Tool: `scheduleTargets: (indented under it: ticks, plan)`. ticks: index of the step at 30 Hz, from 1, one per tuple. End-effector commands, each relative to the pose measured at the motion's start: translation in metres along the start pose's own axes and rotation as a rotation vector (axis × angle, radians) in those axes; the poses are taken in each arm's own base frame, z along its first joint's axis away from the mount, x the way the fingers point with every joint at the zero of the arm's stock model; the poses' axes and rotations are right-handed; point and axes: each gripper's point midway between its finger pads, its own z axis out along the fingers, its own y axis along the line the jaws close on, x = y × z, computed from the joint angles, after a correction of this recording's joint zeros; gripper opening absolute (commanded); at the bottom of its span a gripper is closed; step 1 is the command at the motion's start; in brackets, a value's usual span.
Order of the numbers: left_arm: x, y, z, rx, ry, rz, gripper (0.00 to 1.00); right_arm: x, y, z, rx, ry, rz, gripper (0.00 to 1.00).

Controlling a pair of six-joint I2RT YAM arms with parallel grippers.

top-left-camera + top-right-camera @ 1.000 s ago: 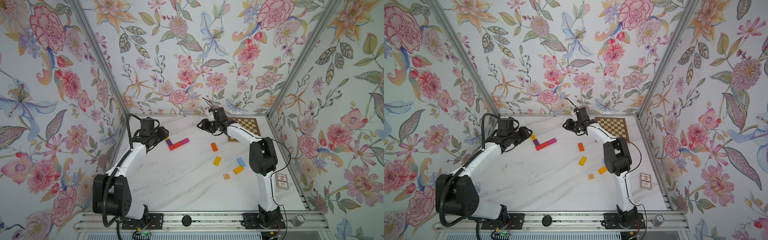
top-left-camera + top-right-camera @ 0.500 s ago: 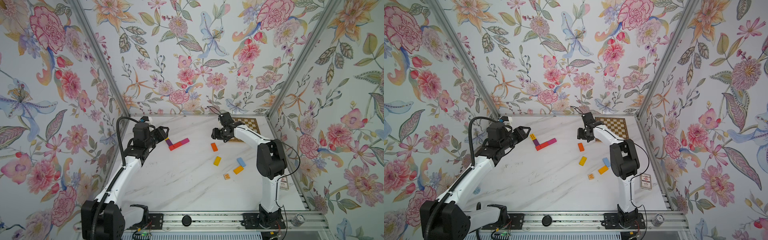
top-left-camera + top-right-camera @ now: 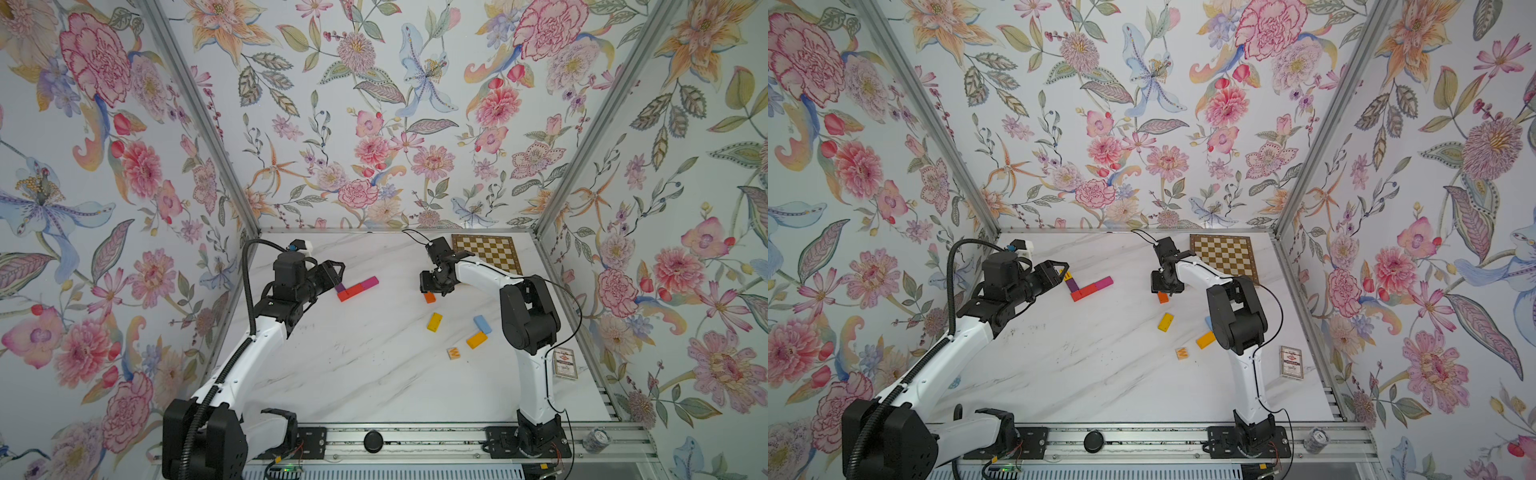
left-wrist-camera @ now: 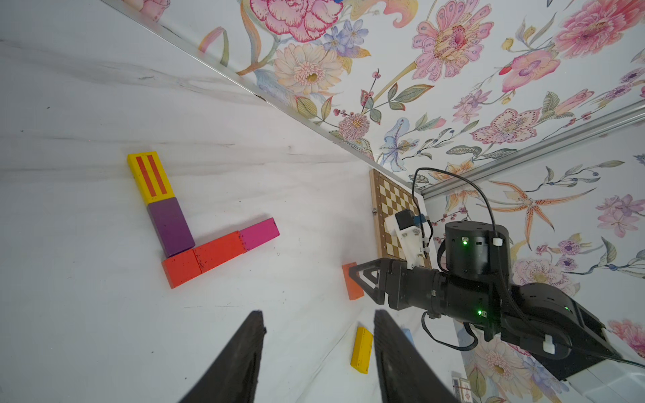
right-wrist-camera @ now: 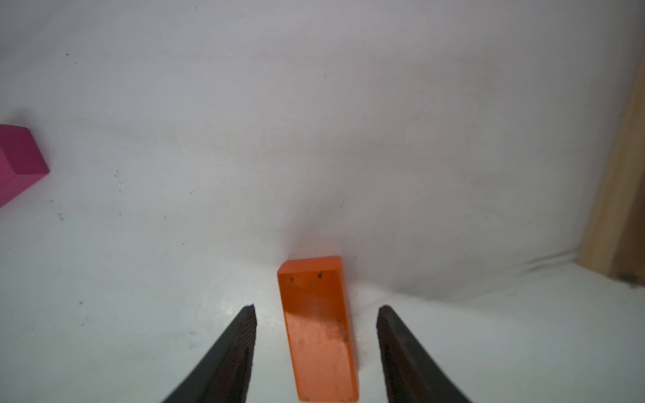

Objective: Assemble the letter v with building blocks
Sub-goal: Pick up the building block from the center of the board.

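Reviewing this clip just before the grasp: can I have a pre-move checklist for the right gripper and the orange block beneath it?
1. Orange wooden rectangular block sits between the right gripper fingers: ok.
2. Right jaws open, gap on either side of the block: ok.
3. Block lies flat on the white marble tabletop: ok.
4. Left gripper open and empty: ok.
5. Table bare just beyond the V's magenta end block: ok.
6. Fingers low enough to grip: cannot tell.

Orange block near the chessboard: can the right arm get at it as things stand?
Likely yes: in the right wrist view the orange rectangular wooden block lies between the right arm's open jaws, gaps both sides, nothing blocking.
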Motion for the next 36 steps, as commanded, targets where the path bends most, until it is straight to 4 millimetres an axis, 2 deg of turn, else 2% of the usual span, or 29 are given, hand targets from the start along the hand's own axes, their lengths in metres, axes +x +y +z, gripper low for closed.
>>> scheduleTargets:
  ticks: [1,11,22,24,32,36]
  plan:
    - [0.003,0.001,0.003,-0.004,-0.004,-0.002,0.54,0.017,-0.003,0.011,0.029,0.05,-0.021,0.57]
    - [0.007,0.003,0.005,-0.01,0.006,-0.009,0.54,0.026,-0.001,0.018,0.041,0.073,-0.033,0.46]
    - [0.01,0.004,0.008,-0.016,0.016,-0.012,0.53,0.035,-0.006,0.021,0.091,0.106,-0.063,0.29]
    - [0.01,0.003,0.008,-0.014,0.017,-0.01,0.53,0.035,-0.005,0.019,0.094,0.108,-0.07,0.23]
    - [0.011,0.004,0.006,-0.018,0.012,-0.005,0.53,0.025,0.015,-0.002,0.084,0.06,-0.151,0.22]
    - [0.012,0.006,0.006,-0.021,0.011,-0.006,0.53,0.029,0.047,-0.012,0.038,0.051,-0.23,0.23]
